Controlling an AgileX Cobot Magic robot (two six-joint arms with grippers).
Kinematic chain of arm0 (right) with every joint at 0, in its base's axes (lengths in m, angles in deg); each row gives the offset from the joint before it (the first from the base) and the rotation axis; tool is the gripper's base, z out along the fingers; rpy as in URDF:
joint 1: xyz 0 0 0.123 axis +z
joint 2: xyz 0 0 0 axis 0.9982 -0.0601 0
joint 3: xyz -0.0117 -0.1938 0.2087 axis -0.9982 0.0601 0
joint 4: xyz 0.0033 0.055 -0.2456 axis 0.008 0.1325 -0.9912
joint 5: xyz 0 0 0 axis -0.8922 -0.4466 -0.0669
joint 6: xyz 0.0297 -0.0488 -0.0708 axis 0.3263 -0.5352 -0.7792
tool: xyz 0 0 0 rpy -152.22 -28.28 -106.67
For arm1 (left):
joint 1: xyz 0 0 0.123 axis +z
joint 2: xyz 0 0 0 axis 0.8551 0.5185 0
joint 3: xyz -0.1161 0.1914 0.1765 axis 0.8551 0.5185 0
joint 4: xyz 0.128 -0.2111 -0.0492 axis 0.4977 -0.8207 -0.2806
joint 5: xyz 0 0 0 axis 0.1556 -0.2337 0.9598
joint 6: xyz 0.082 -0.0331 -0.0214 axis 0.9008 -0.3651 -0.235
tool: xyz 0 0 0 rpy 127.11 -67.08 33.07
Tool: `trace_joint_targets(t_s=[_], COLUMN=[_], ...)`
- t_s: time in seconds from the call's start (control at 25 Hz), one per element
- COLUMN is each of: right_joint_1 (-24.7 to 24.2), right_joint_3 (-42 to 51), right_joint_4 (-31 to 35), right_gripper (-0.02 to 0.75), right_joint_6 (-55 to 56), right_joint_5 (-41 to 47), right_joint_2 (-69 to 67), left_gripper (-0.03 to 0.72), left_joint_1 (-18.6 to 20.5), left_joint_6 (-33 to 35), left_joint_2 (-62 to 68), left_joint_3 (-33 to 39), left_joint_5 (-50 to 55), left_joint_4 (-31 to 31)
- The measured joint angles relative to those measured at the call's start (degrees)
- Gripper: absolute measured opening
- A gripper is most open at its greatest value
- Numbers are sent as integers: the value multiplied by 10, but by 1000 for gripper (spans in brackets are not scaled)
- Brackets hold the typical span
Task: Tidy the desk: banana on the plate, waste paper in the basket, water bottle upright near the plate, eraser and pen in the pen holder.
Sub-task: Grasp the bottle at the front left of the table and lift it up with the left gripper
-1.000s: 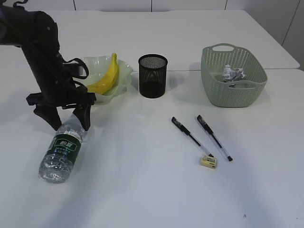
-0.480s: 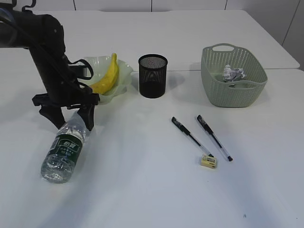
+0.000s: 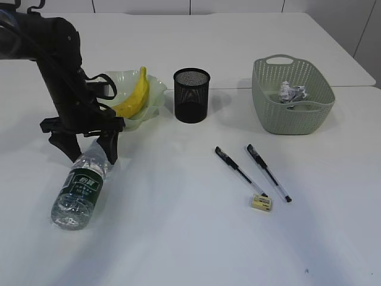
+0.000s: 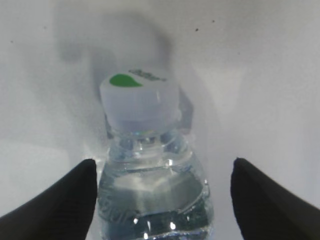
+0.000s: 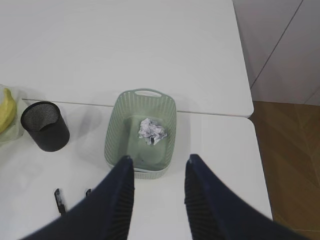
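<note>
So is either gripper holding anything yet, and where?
No. Left gripper straddles the water bottle below its cap, fingers apart from it. Right gripper is empty.

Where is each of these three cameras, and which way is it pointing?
Exterior view: in front of the table, slanting down; shows the left arm, its left gripper open astride the lying water bottle.
Left wrist view: on that arm, looking down between its fingertips at the bottle's cap.
Right wrist view: high on the other arm, looking down past the part-open, empty right gripper at the basket with the waste paper.
Shared: exterior and right wrist views both show the basket, pen holder and banana.
</note>
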Motion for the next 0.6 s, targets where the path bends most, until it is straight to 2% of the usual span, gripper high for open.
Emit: trace_joint_targets(t_s=[0.6], right_joint_1=[0], right_joint_3=[0], right_joint_4=[2], right_gripper=[261], right_joint_6=[0], right_joint_5=[0], right_joint_2=[0], left_gripper=[593], left_joint_1=[0], left_joint_6=[0], left_joint_2=[2], left_joint_3=[0], left_joint_5=[0], left_joint_4=[5])
